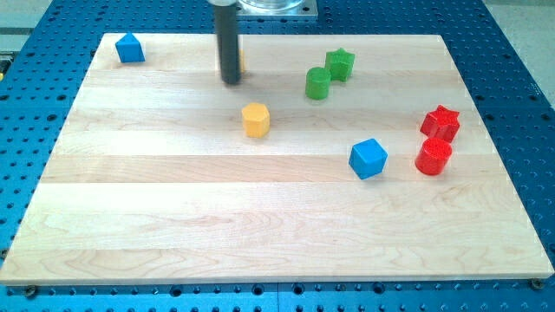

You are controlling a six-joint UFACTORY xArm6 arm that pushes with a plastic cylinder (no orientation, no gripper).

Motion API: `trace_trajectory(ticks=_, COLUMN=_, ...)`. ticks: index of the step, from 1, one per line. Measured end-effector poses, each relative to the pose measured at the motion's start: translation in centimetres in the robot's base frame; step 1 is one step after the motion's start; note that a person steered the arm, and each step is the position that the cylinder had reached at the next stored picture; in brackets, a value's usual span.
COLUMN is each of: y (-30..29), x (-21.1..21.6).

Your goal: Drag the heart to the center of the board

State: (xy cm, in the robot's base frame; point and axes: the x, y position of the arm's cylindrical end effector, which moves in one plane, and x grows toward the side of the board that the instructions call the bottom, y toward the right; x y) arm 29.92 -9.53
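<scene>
Heart unclear; yellow sliver (242, 59) nr my tip (231, 82), wood board (173, 191).

No readable text, labels, brands, numbers or signs, on board, blocks or rod

My tip (231, 81) sits on the board (173, 199) near its top edge, at about 11 o'clock from the yellow block (256, 120). A sliver of something yellow-orange shows just behind the rod; I can't tell its shape. A blue block (130, 48) lies far at 9 o'clock, green cylinder (318, 83) and green star (340, 64) at 3 o'clock. Blue cube (368, 159), red star (440, 122) and red cylinder (433, 158) lie toward 4 o'clock.
</scene>
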Motion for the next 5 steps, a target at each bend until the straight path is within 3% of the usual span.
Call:
trace_trajectory(ticks=3, y=3.7, x=-3.3)
trace_trajectory(ticks=4, y=2.2, x=-5.4)
trace_trajectory(ticks=5, y=8.0, x=-5.7)
